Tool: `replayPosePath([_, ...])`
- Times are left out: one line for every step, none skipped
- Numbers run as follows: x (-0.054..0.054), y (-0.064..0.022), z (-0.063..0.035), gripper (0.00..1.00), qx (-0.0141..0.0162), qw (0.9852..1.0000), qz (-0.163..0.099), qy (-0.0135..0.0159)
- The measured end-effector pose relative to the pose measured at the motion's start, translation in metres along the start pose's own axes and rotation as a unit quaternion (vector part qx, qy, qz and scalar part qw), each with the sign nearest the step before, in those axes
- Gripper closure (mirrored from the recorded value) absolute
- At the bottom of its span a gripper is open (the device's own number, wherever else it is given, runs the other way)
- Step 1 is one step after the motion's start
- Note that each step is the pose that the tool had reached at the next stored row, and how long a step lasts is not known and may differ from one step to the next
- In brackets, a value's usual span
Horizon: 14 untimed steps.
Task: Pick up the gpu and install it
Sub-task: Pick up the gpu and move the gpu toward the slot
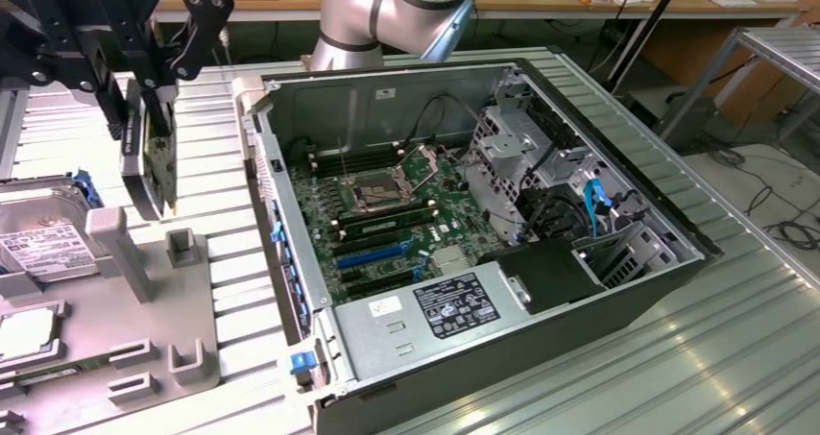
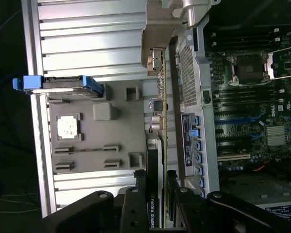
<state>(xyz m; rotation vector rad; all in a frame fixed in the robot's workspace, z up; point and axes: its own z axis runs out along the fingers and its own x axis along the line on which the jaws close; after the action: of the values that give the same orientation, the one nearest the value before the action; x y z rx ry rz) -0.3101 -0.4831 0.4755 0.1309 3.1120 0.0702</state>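
Note:
The gpu [image 1: 150,161] hangs upright on its edge with my gripper [image 1: 138,82] shut on its top edge. It is at the exterior view's left of the open computer case [image 1: 276,166], over the grey holder tray [image 1: 192,291]. In the wrist view the gpu [image 2: 161,121] shows edge-on, a thin green card with a black cooler marked NVIDIA, clamped between my fingers [image 2: 137,194]. Its silver bracket end [image 2: 155,60] points away from the gripper. The motherboard [image 1: 384,209] lies in the case, with blue slots [image 1: 372,253] near its lower part.
A silver hard drive [image 1: 36,238] with blue clips stands in the grey tray, and a processor chip [image 2: 69,127] lies in a pocket. Grey posts [image 1: 180,248] rise from the tray. Power supply [image 1: 443,315], drive cages [image 1: 513,157] and cables fill the case's other side.

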Motion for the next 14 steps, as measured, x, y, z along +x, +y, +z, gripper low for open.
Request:
replayPosePath([-0.001,0.0001,0.0001,0.73,0.0000,1.0000,0.000,0.0000])
replayPosePath([-0.002,0.0002,0.0001,0.73,-0.0001,1.0000,0.000,0.0000])
replayPosePath([-0.003,0.0003,0.0001,0.73,0.0000,1.0000,0.000,0.0000])
replayPosePath([-0.005,0.0004,0.0002,0.73,0.0000,1.0000,0.000,-0.0001])
replayPosePath([-0.006,0.0005,0.0002,0.73,-0.0001,1.0000,0.000,0.0000])
replayPosePath([-0.007,0.0006,0.0002,0.73,0.0000,1.0000,0.000,0.0000])
replayPosePath([-0.008,0.0007,0.0002,0.73,0.0000,1.0000,0.000,0.0000])
replayPosePath([-0.009,0.0008,0.0003,0.73,0.0000,1.0000,0.000,0.0000])
replayPosePath([-0.011,0.0009,0.0003,0.73,0.0000,1.0000,0.000,0.0000])
replayPosePath([-0.013,0.0011,0.0004,0.73,0.0000,1.0000,0.000,0.0000])
replayPosePath([-0.015,0.0012,0.0005,0.73,0.0000,1.0000,0.000,0.0000])
replayPosePath([-0.016,0.0013,0.0005,0.73,0.0000,1.0000,0.000,0.0000])
replayPosePath([-0.017,0.0014,0.0006,0.73,-0.0001,1.0000,0.000,0.0000])
replayPosePath([-0.018,0.0015,0.0006,0.73,-0.0001,1.0000,0.000,0.0000])
